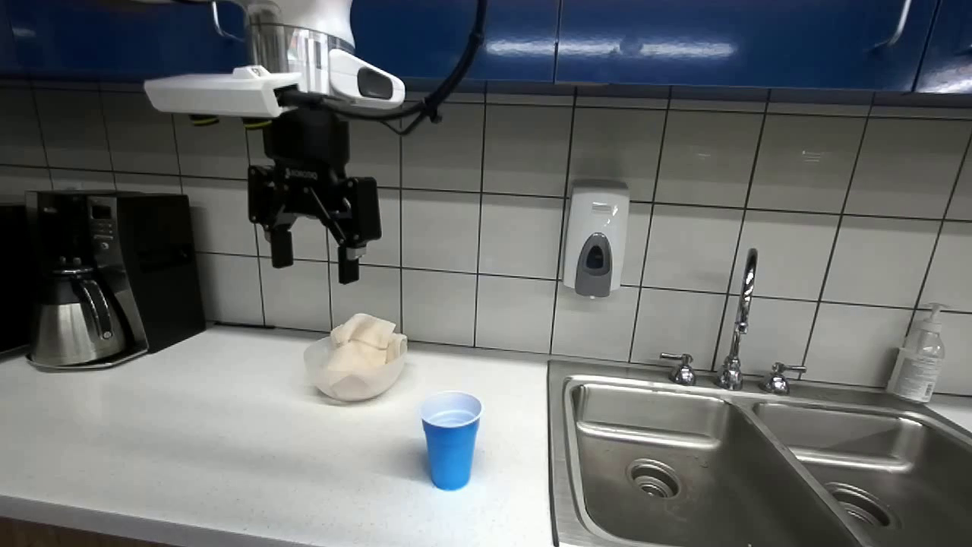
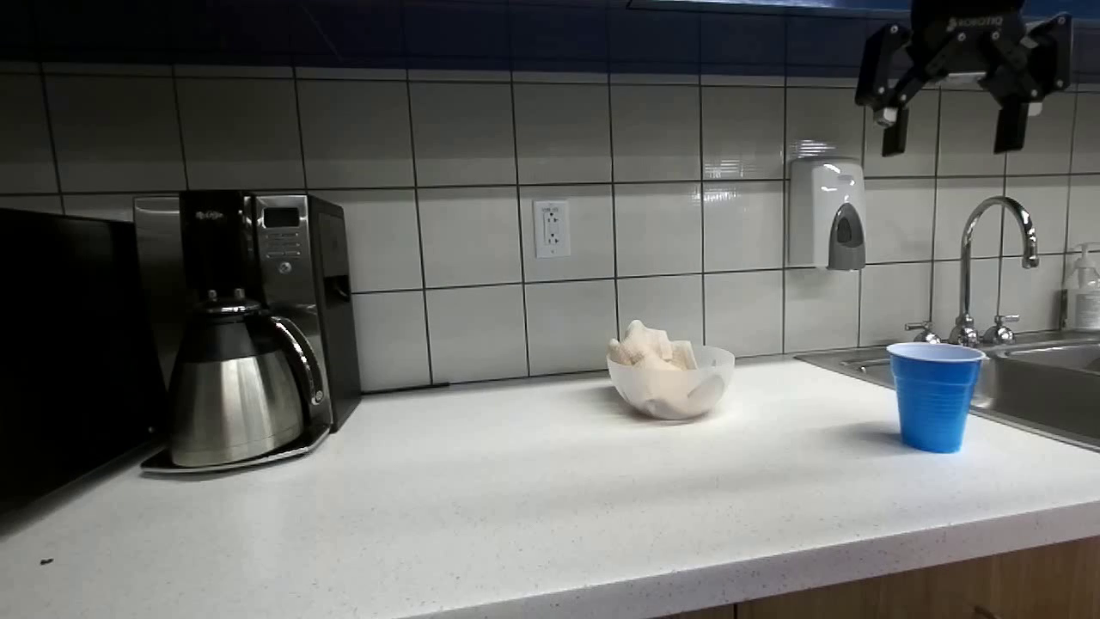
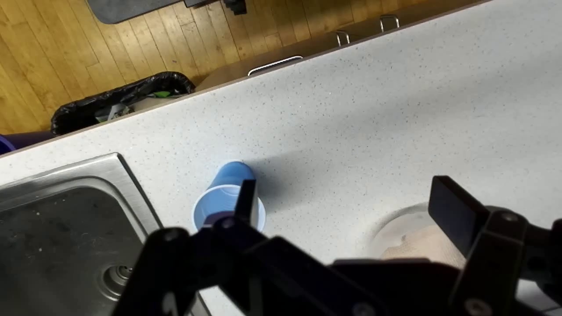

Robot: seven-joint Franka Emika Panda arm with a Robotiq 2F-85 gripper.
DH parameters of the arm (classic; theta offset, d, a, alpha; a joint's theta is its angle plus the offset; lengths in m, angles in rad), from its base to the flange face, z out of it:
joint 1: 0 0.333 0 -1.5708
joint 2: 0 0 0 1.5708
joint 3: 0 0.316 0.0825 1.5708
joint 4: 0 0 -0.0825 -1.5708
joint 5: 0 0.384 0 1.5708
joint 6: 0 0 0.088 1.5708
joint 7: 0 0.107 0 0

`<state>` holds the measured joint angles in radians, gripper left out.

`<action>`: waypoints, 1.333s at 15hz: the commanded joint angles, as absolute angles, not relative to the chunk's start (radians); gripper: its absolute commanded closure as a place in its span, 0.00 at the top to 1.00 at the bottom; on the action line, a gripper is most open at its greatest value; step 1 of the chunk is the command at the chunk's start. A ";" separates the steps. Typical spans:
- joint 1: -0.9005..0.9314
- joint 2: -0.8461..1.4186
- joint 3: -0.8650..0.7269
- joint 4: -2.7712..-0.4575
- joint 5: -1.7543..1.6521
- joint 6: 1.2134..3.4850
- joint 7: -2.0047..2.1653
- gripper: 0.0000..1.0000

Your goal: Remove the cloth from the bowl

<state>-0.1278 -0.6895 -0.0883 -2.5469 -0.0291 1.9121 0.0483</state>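
Observation:
A beige cloth (image 1: 363, 342) lies bunched in a translucent white bowl (image 1: 364, 385) on the counter, sticking up above the rim. The cloth (image 2: 650, 346) and bowl (image 2: 715, 378) also show in an exterior view near the tiled wall. In the wrist view, the cloth (image 3: 428, 243) and bowl (image 3: 388, 235) are at lower right, partly hidden by the gripper's finger and body. My gripper (image 1: 315, 262) is open and empty, high above the counter, pointing down. It also shows at the upper right of an exterior view (image 2: 952, 137) and in the wrist view (image 3: 344, 197).
A blue cup (image 1: 451, 444) stands upright on the counter between the bowl and the metal sink (image 1: 558, 456). A coffee maker (image 2: 249, 344) stands at the far end. A soap dispenser (image 1: 596, 239) and faucet (image 1: 740, 319) are along the wall. Blue cabinets (image 1: 683, 45) hang above.

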 commanded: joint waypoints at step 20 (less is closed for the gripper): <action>-0.116 -0.073 0.039 -2.454 -0.181 2.497 0.356 1.00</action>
